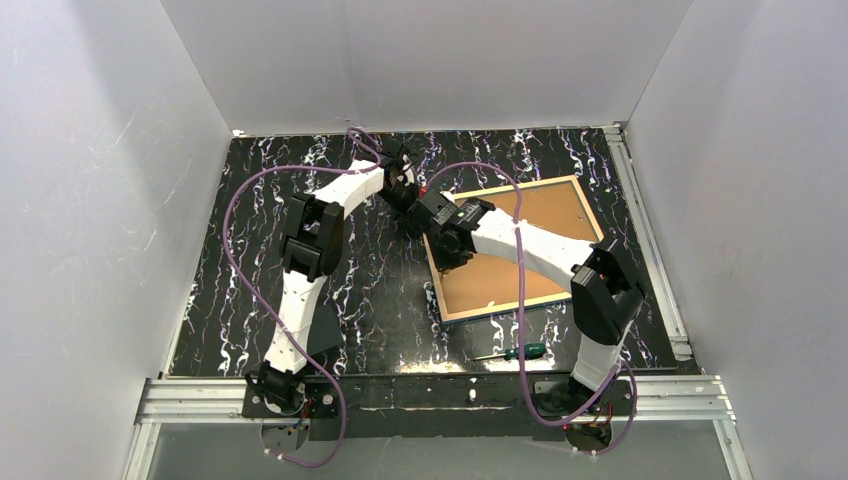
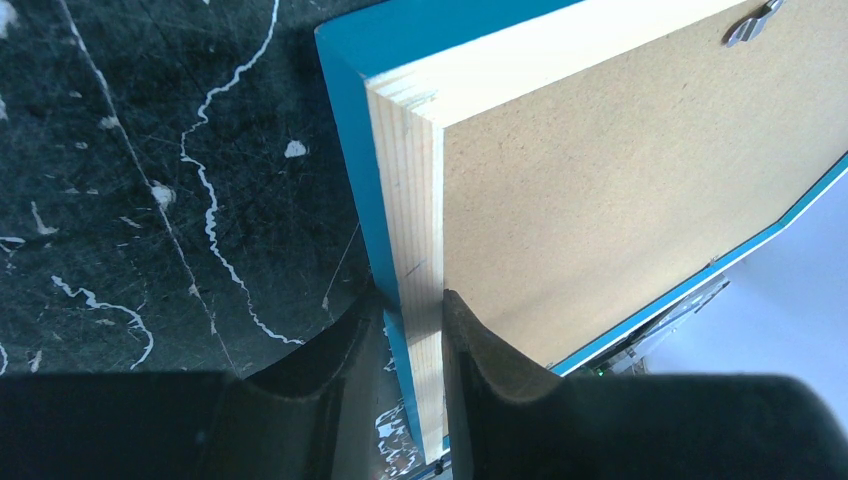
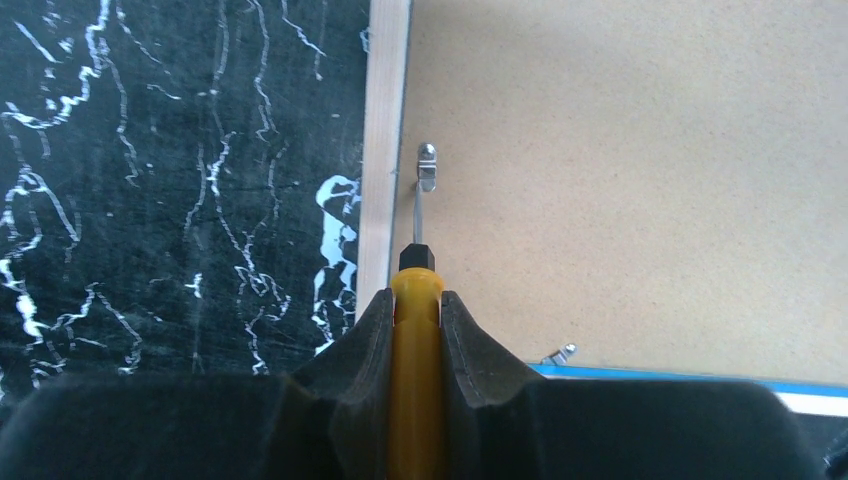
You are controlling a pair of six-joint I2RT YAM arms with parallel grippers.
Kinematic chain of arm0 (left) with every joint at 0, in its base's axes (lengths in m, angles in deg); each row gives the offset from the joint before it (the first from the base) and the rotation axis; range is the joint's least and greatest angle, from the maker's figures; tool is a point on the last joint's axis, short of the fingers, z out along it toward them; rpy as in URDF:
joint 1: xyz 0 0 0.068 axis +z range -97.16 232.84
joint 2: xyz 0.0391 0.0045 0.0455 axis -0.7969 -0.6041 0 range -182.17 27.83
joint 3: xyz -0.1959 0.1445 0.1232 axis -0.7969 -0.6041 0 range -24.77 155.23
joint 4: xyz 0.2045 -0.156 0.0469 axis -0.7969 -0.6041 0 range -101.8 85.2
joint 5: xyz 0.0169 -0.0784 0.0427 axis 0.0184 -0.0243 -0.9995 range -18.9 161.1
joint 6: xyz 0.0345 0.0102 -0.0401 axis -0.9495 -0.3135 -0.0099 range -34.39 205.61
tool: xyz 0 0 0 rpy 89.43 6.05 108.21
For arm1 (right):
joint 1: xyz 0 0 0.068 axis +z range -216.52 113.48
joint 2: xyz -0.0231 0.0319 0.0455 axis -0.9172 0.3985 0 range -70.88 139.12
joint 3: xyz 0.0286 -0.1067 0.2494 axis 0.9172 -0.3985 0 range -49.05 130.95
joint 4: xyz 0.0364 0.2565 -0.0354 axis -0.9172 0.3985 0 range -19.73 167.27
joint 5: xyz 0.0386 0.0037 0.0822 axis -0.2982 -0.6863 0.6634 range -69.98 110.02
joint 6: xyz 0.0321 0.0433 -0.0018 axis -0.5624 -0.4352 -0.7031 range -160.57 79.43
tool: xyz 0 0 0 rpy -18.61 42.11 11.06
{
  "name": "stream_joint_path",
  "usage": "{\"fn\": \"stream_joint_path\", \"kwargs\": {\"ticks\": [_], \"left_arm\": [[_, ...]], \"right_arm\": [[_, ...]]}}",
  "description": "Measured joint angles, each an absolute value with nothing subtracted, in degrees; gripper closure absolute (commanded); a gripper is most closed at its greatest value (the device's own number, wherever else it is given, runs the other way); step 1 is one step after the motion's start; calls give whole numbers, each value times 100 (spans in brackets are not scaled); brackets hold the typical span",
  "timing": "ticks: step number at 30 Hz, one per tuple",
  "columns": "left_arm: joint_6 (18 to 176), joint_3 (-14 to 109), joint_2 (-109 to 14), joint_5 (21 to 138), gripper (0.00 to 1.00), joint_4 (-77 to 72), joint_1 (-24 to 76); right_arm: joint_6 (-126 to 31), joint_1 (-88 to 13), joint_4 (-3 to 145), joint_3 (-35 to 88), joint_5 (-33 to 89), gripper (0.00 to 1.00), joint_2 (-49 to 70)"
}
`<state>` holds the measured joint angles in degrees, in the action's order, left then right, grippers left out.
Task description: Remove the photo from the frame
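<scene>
The frame (image 1: 497, 309) lies face down right of centre, its light wood back rail (image 2: 405, 200) and blue side showing. The brown backing board (image 1: 545, 215) fills it and hides the photo. My left gripper (image 1: 400, 190) is shut on the frame's rail near its far left corner, one finger on each side (image 2: 413, 310). My right gripper (image 1: 440, 235) is shut on a yellow-handled screwdriver (image 3: 416, 380). The screwdriver's tip rests at a small metal clip (image 3: 427, 165) on the backing board (image 3: 640, 180), next to the wood rail (image 3: 383, 150).
A green-handled screwdriver (image 1: 525, 351) lies on the black marbled table near the front edge, below the frame. Another metal clip (image 3: 562, 353) sits by the frame's blue edge. White walls enclose the table on three sides.
</scene>
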<state>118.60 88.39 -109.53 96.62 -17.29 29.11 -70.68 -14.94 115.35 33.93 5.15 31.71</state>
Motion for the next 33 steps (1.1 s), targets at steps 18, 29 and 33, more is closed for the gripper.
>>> {"fn": "stream_joint_path", "kwargs": {"ticks": [18, 29, 33], "left_arm": [[12196, 9624, -11270, 9791, 24, -2276, 3114], [12964, 6205, -9082, 9666, 19, -1476, 2695], [13079, 5272, -8317, 9533, 22, -1174, 2028]], "right_arm": [[-7098, -1551, 11727, 2022, -270, 99, 515], [-7494, -2155, 11955, 792, -318, 99, -768], [-7693, -2155, 11948, 482, -150, 99, -1362]]}}
